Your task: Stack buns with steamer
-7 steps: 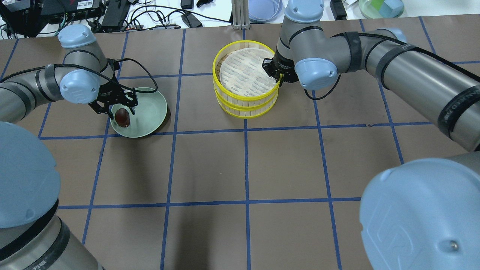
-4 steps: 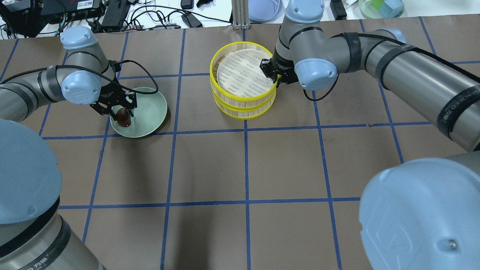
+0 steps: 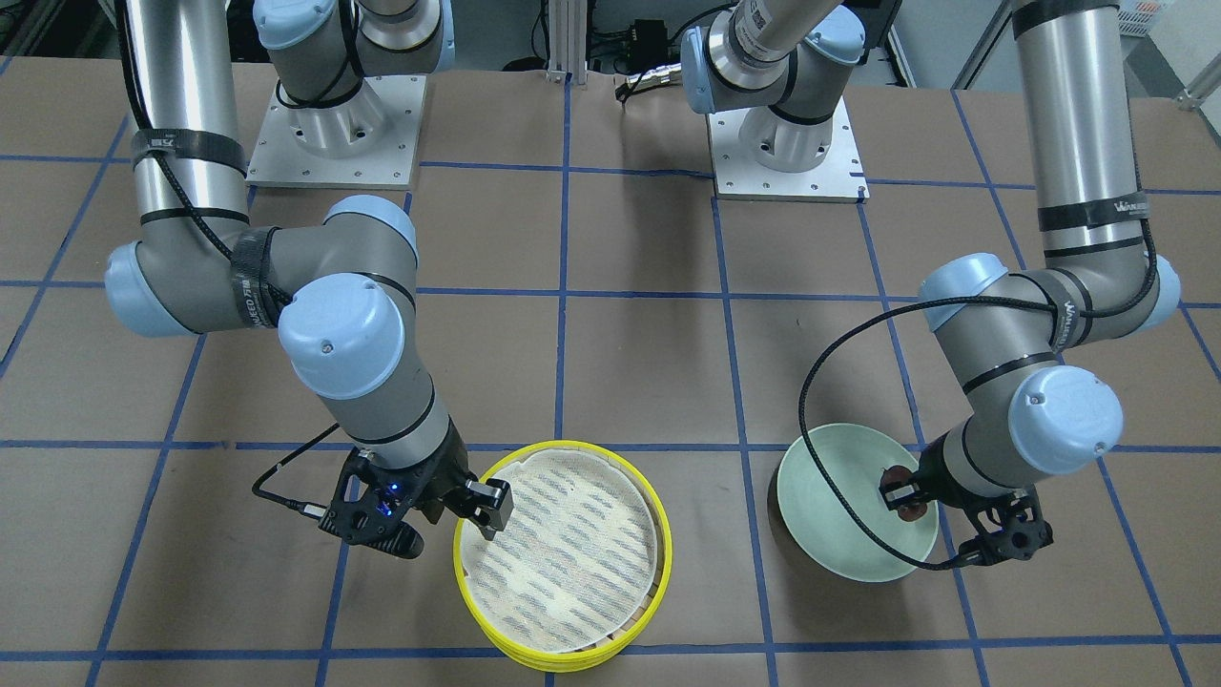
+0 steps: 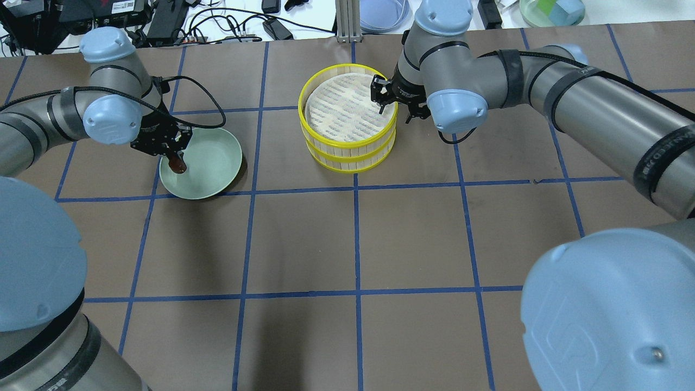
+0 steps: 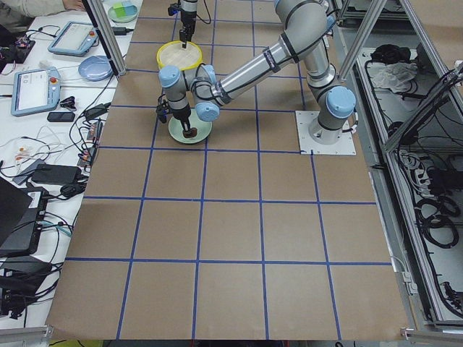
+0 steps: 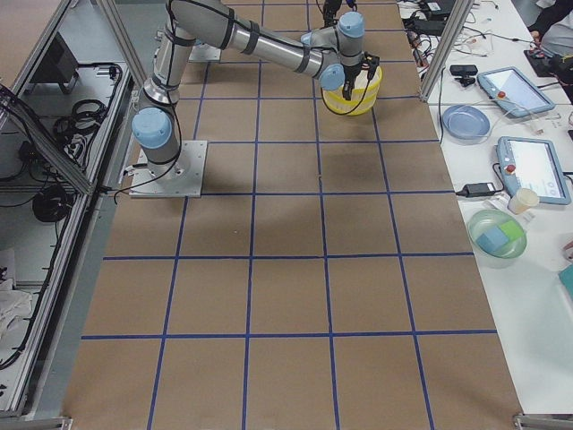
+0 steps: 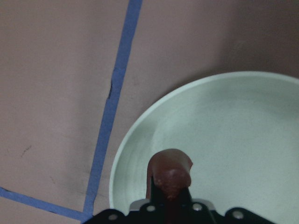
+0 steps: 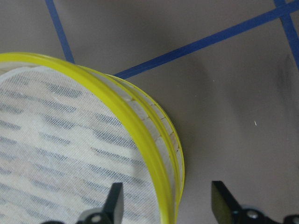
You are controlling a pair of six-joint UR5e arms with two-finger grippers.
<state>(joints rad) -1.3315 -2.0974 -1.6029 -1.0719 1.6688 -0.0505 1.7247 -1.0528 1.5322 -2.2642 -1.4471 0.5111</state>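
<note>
above green plate (image 4: 218, 163), brown bun (image 4: 177, 163) upright

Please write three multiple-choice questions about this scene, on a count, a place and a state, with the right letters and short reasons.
1. How many tiers has the steamer? A) one B) two C) four
2. Where is the dark bun? A) in the left end effector, over the green plate B) inside the steamer C) on the steamer's rim
3. How is the right end effector? A) shut on a bun B) open, astride the steamer's rim C) shut on the plate
B: two yellow rims, stacked. A: the left wrist view shows it pinched over the plate. B: one finger shows on each side of the rim.
</note>
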